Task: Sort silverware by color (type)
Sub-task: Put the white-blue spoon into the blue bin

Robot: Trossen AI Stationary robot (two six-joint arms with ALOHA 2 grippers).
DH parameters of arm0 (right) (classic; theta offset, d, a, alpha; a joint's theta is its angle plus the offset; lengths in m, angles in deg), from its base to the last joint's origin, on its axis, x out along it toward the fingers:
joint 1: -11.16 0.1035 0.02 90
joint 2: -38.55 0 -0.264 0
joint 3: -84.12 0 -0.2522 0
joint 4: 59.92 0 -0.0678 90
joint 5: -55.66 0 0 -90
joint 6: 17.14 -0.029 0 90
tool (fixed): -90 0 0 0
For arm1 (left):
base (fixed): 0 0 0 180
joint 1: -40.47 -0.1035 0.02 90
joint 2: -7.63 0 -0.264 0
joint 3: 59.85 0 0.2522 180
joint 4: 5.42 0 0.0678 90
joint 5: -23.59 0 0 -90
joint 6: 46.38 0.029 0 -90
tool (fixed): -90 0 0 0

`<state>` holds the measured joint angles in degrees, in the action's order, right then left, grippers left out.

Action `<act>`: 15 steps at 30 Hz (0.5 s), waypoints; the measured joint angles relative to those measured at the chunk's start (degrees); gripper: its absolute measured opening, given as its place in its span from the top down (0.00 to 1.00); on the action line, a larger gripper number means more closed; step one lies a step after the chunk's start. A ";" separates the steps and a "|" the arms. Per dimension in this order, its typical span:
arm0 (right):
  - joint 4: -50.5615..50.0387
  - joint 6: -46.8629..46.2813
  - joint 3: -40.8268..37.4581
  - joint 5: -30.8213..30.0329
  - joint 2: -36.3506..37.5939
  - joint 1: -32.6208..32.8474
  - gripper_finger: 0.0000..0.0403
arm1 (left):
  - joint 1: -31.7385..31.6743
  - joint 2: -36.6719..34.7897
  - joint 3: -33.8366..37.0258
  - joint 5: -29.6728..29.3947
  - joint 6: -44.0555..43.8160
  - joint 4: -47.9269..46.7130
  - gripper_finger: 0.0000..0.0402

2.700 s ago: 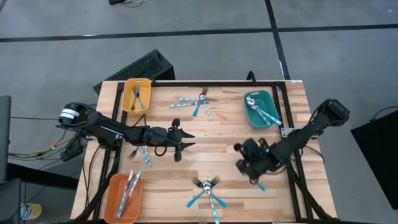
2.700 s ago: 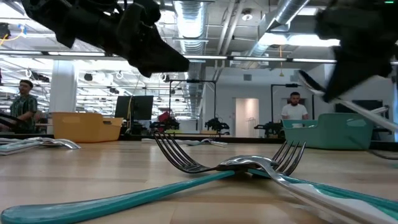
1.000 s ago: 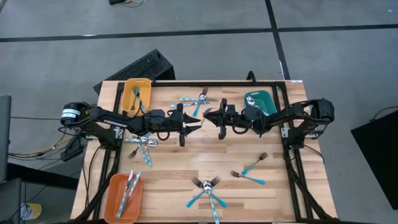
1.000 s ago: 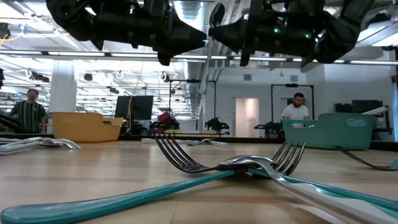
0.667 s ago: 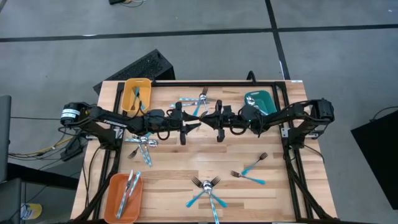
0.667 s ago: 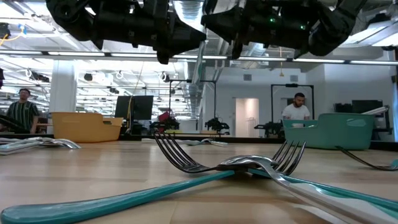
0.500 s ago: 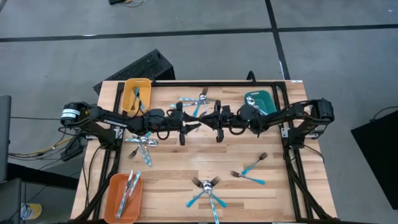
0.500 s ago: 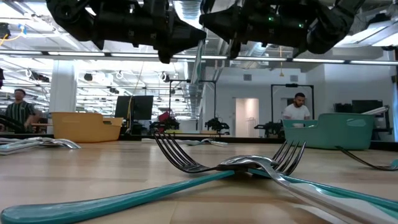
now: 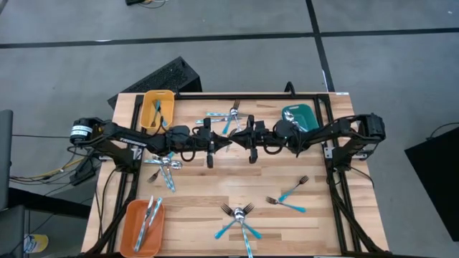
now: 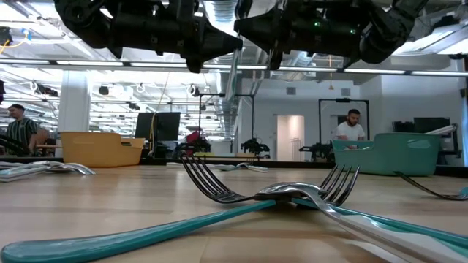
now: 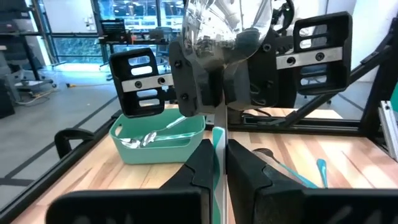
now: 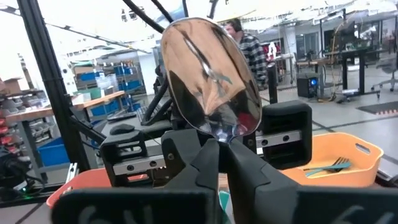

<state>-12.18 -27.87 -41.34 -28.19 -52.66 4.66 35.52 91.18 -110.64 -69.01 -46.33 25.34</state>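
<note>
Mid-air above the far half of the bench (image 9: 287,172), the left gripper (image 9: 228,142) and right gripper (image 9: 238,140) meet tip to tip with one spoon (image 12: 210,84) between them. The left gripper's fingers (image 11: 205,158) are pinched shut on the spoon's light-blue handle (image 11: 217,146). The right gripper's fingers (image 12: 208,163) sit close around its neck just below the bowl; whether they grip or are letting go I cannot tell.

Sorting looks partly done. Behind the right gripper, the teal tray (image 9: 301,125) holds spoons. Behind the left gripper, the yellow tray (image 9: 158,109) holds forks, and the orange tray (image 9: 143,228) at the near corner holds several pieces.

Loose silverware remains on the bench:
- a cluster (image 9: 228,117) beyond the grippers
- a small pile (image 9: 163,170) under the left arm
- two forks (image 9: 290,196) nearer the right side
- a crossed heap (image 9: 240,218) at the near edge
</note>
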 joint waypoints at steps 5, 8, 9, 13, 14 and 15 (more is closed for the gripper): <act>-7.31 -4.88 0.02 0.17 2.86 -3.30 0.76 | -0.18 -0.02 0.02 -3.33 -0.15 -0.14 0.98; -13.23 -4.87 0.00 -0.07 5.03 -4.38 0.68 | -0.07 -0.02 0.02 -3.20 -0.68 -0.03 0.99; -13.62 -4.69 0.00 -0.15 5.31 -4.57 0.66 | 0.01 -0.04 0.02 -3.07 -0.76 0.07 0.99; -14.33 -3.94 0.00 1.24 5.76 -3.87 0.57 | -0.17 -0.04 0.02 -2.90 -0.78 0.08 0.99; -14.50 -3.45 0.00 2.18 5.76 -3.57 0.55 | -0.31 -0.04 0.02 -2.81 -0.78 0.08 0.99; -14.75 -2.65 0.00 3.34 5.75 -3.36 0.53 | -0.53 -0.04 0.02 -2.43 -0.84 0.08 0.99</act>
<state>-26.93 -30.52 -41.34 -24.85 -46.91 1.30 34.99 91.14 -110.62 -71.43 -47.17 25.42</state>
